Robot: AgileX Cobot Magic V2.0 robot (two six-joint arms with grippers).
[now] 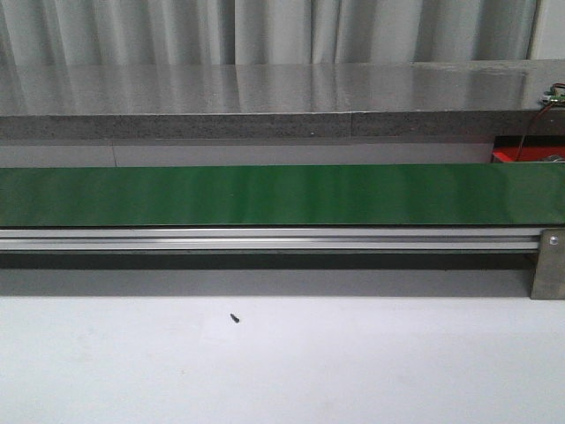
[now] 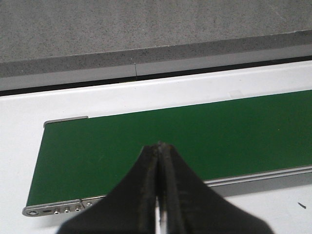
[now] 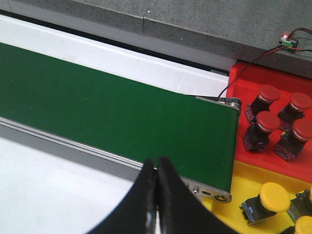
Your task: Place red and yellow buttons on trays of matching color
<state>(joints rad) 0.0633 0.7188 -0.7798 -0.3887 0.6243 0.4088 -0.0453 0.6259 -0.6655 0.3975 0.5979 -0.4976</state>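
**Buttons sorted in trays, belt bare**

At the belt's right end, I see four red buttons (image 3: 267,94) standing in the red tray (image 3: 243,78) and yellow buttons (image 3: 274,197) in the yellow tray (image 3: 243,183) just beside it. The green conveyor belt (image 1: 265,194) carries nothing. My left gripper (image 2: 158,146) hangs over the belt's other end, jaws pressed together and holding nothing; the right gripper (image 3: 157,161) likewise. A small dark speck (image 1: 235,317) lies on the white desk (image 1: 282,371).
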